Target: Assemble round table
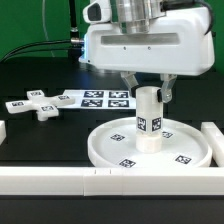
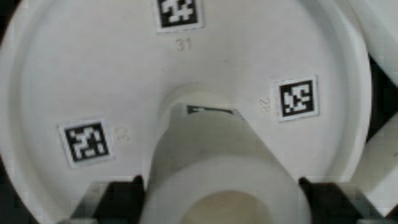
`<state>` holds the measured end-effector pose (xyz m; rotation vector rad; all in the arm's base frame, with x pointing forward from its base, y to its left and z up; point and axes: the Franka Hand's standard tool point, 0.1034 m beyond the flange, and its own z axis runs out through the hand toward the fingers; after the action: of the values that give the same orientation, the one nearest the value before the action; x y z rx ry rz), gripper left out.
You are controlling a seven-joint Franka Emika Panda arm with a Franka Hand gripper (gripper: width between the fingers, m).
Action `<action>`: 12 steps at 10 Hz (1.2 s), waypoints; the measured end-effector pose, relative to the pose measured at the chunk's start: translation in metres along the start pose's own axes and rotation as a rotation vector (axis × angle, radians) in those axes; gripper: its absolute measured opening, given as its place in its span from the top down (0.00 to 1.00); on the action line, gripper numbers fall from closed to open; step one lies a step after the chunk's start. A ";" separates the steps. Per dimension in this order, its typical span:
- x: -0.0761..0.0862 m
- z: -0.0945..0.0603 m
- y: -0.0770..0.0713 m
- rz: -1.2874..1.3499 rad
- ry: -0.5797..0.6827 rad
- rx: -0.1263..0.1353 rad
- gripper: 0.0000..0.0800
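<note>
Gripper (image 1: 150, 96): my fingers (image 1: 165, 95) are clamped on the leg (image 1: 149, 122) near its top. Leg is upright, foot at centre of round disc (image 1: 105, 152). Step, as I judge it: seating leg into disc. Next calls for square downward pressure or twisting, no tilt. Cross piece (image 1: 38, 105) lies apart, exterior view's left.

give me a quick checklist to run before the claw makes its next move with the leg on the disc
1. Grip: the claw closes on the leg near its top, a finger on each side. Ok.
2. Leg upright: it stands vertical in the exterior view. Ok.
3. Position: the leg's foot is at the middle of the disc, as the wrist view also shows. Ok.
4. Seating: whether the leg is fully fixed into the disc. Cannot tell, the joint does not show.
5. Next part: the cross-shaped piece lies apart from the disc, at the exterior view's left, out of the claw's way. Ok.
</note>
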<state>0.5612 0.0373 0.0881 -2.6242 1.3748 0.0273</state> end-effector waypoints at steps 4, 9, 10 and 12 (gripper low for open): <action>0.000 0.001 -0.003 0.373 -0.050 -0.001 0.49; -0.002 0.002 -0.005 0.331 -0.055 0.006 0.20; -0.002 0.002 -0.005 0.219 -0.054 0.009 0.20; -0.002 0.002 -0.005 0.067 -0.050 0.006 0.19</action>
<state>0.5643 0.0415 0.0867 -2.5540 1.4433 0.0967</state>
